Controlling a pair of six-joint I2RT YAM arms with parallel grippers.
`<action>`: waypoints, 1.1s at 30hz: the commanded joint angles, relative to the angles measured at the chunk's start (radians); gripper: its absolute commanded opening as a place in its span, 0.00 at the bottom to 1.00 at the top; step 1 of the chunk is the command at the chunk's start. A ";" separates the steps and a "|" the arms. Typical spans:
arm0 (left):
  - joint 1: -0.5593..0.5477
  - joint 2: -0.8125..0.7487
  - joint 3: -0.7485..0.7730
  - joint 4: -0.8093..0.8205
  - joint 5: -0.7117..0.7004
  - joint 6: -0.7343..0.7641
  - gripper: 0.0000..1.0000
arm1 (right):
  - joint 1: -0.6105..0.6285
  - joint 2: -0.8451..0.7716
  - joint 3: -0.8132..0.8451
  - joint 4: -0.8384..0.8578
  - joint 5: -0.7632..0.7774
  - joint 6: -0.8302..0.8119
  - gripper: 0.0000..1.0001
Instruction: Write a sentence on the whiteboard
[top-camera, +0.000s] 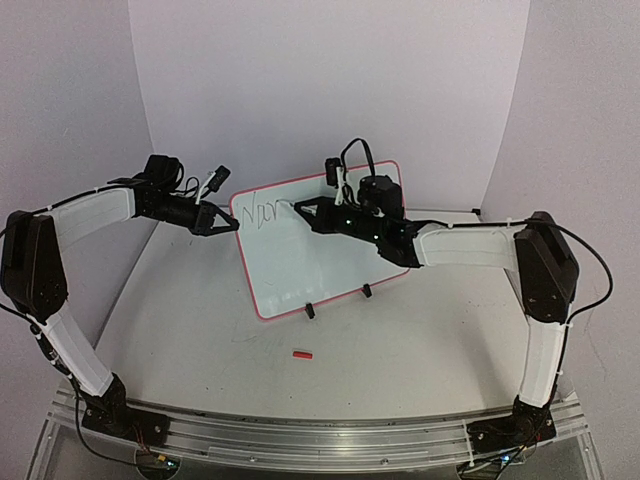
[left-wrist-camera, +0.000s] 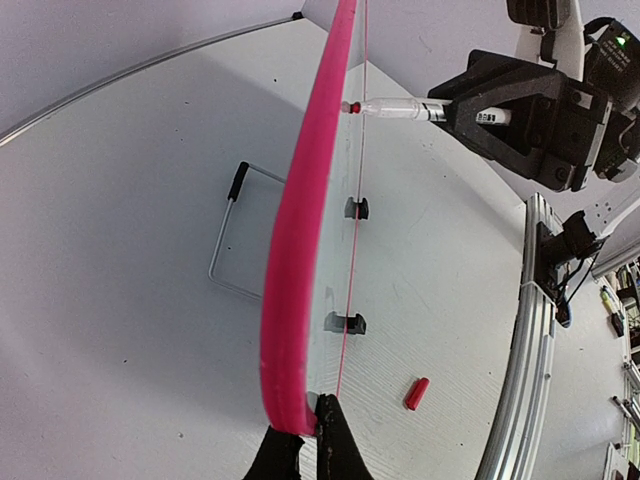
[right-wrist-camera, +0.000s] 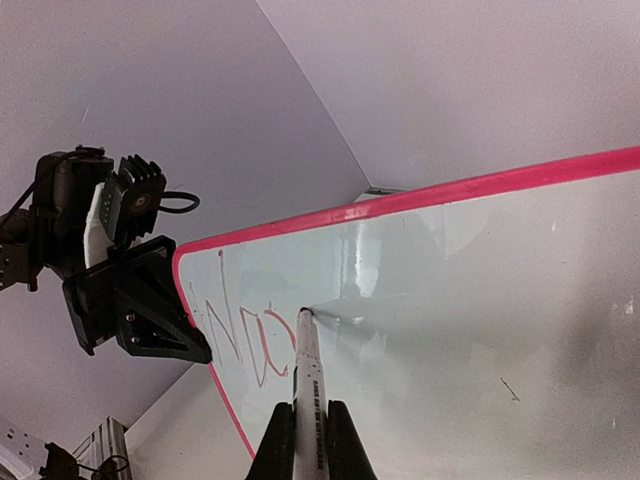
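The whiteboard (top-camera: 300, 262), white with a pink-red rim, stands tilted on two black clip feet (top-camera: 310, 311) at the table's middle. My left gripper (top-camera: 226, 223) is shut on the board's left rim, seen edge-on in the left wrist view (left-wrist-camera: 298, 260), with its fingers pinching the rim (left-wrist-camera: 308, 432). My right gripper (top-camera: 312, 212) is shut on a white marker (right-wrist-camera: 311, 385), whose tip touches the board face (right-wrist-camera: 480, 300). The sentence (right-wrist-camera: 240, 338) is a few thin strokes reading roughly "No" plus a curve, at the board's upper left (top-camera: 268, 212). The marker also shows in the left wrist view (left-wrist-camera: 400, 108).
A small red marker cap (top-camera: 301, 354) lies on the table in front of the board, also in the left wrist view (left-wrist-camera: 417, 392). A wire stand (left-wrist-camera: 228, 240) lies behind the board. A metal rail (top-camera: 320, 432) runs along the near edge. Walls enclose the back and sides.
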 joint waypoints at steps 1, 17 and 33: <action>-0.025 -0.025 -0.001 -0.024 -0.040 0.083 0.00 | -0.010 -0.015 -0.020 0.011 0.092 0.008 0.00; -0.025 -0.029 -0.001 -0.025 -0.043 0.084 0.00 | -0.010 -0.037 -0.052 0.020 0.118 0.017 0.00; -0.028 -0.037 -0.004 -0.026 -0.051 0.082 0.00 | -0.013 -0.191 -0.078 -0.123 -0.078 -0.081 0.00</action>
